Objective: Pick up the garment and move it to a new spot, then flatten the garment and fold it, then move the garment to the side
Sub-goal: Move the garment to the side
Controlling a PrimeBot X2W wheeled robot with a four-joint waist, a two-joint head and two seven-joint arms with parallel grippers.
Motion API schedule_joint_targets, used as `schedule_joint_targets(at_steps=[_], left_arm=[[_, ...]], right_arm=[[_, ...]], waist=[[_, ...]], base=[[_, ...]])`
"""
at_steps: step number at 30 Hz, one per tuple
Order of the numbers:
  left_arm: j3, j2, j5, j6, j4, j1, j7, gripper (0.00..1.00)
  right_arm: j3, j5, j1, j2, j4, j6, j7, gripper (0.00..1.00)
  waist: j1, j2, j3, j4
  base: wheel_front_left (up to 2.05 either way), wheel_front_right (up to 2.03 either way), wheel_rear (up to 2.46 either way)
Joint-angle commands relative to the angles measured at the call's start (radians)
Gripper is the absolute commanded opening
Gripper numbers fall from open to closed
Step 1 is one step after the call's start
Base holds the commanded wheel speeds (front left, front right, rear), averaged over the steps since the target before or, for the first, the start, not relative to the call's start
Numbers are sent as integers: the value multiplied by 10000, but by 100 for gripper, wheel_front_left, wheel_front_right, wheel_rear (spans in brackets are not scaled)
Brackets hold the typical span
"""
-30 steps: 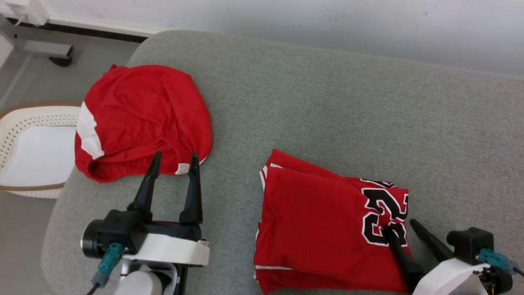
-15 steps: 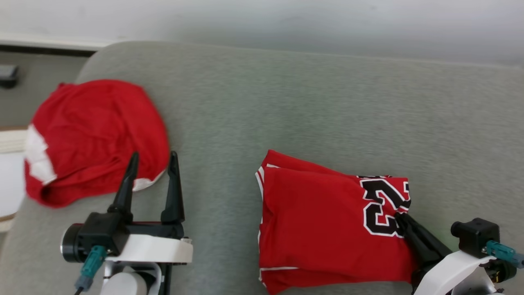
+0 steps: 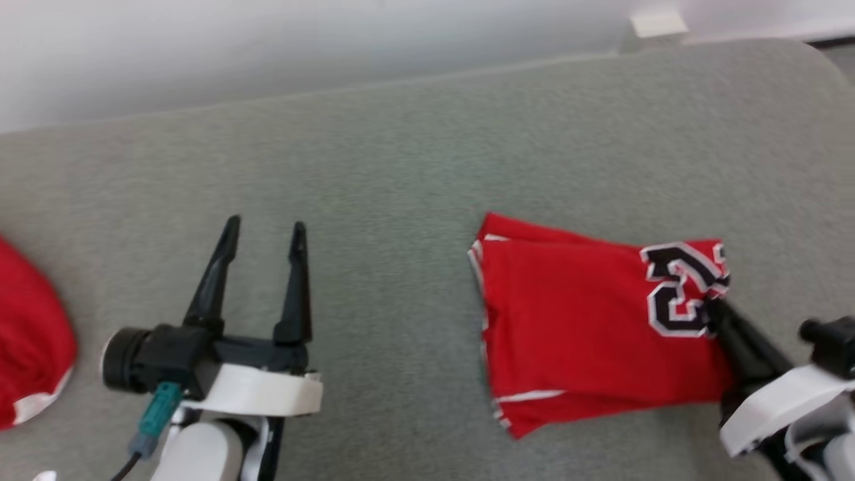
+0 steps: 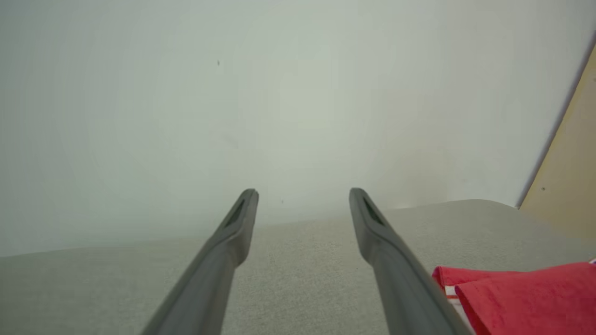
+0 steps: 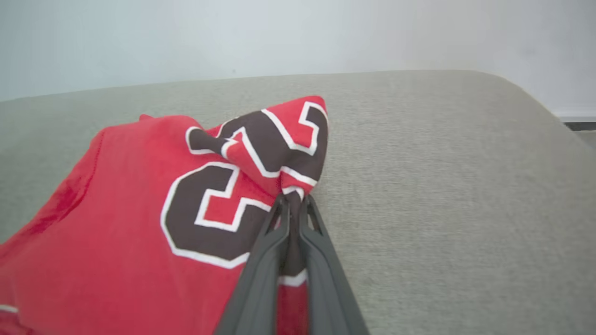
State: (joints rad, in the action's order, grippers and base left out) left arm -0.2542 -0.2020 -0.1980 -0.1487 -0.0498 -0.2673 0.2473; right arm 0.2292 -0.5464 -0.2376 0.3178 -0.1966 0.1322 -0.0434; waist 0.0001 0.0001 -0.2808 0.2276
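- The garment (image 3: 588, 321), a red jersey of smooth knit cloth, is lying folded in a rough rectangle on the right part of the grey cushion (image 3: 401, 167).
- Thin white stripes (image 3: 528, 395) are running along its left and lower edges.
- Black numerals (image 3: 674, 294) with a white outline are showing at its upper right corner, and this corner is bunching up into a small peak.
- The right gripper (image 5: 293, 199) is pinching that corner. Its two long dark fingers (image 5: 258, 279) are pressing almost together, with only a thin fold of the cloth between them.
- In the right wrist view the pinched cloth is rising a little above the cushion, while the rest of the garment is being dragged along over it.
- The left gripper (image 3: 266, 224) is hovering over bare cushion, well apart from the garment. Its narrow, tapering fingers are standing wide apart and are holding nothing.
- The cushion is showing a coarse, matte woven texture and a rounded far right corner.
- Another red cloth (image 3: 30, 341), rounded and with a white edge, is lying at the left border of the head view.
- A plain pale wall (image 3: 267, 53) is standing behind the cushion.
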Motion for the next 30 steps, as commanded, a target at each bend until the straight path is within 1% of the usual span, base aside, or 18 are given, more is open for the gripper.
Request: schedule_joint_targets(at_steps=[1,3,4,11,14,19,20,21,22,27,30], left_arm=[[-124,-27,145,75,-130,-292,-94,100],[-221,-26,210,130,-180,-436,-131,100],[-324,-1,286,167,-266,-619,-191,100],[-971,105,700,518,-552,-1846,-402,100],[-1221,159,859,651,-624,-2299,-433,100],[-1388,208,1027,717,-613,-2698,-356,100],[-1407,224,1026,718,-578,-2736,-338,100],[-1415,231,1011,718,-542,-2758,-325,100],[-1429,247,994,711,-508,-2780,-307,100],[-1399,243,839,666,-322,-2732,-203,100],[-1292,160,776,574,-239,-2521,-130,100]], right_arm=[[-179,-102,-462,230,-224,-32,142,0],[-308,-156,-667,340,-383,-32,264,0],[-460,-204,-891,520,-571,-32,352,0],[-1874,-439,-2389,1900,-2242,-31,932,0],[-2451,-516,-2957,2612,-3085,-31,1213,0],[-2968,-643,-3847,3097,-4329,-32,1874,0],[-3020,-673,-3965,3097,-4616,-31,1977,26],[-3078,-658,-4089,3083,-4871,-31,2110,57],[-3157,-643,-4203,3064,-5146,-32,2221,100],[-3443,-117,-4362,3043,-6171,-31,2791,100],[-3622,229,-4144,2767,-6099,-31,3012,100]], waist=[[-1,-1,-615,619],[-1,-1,-811,632],[-1,-1,-1053,610],[-1,-1,-2638,120],[-1,-1,-3204,-182],[-1,-1,-3689,-414],[-1,-1,-3718,-438],[-1,-1,-3732,-454],[-1,-1,-3735,-468],[-1,-1,-3526,-485],[-1,-1,-3237,-435]], base=[[0,0,0],[0,0,0],[0,0,0],[0,0,0],[0,0,0],[0,0,0],[0,0,0],[0,0,0],[0,0,0],[0,0,0],[0,0,0]])
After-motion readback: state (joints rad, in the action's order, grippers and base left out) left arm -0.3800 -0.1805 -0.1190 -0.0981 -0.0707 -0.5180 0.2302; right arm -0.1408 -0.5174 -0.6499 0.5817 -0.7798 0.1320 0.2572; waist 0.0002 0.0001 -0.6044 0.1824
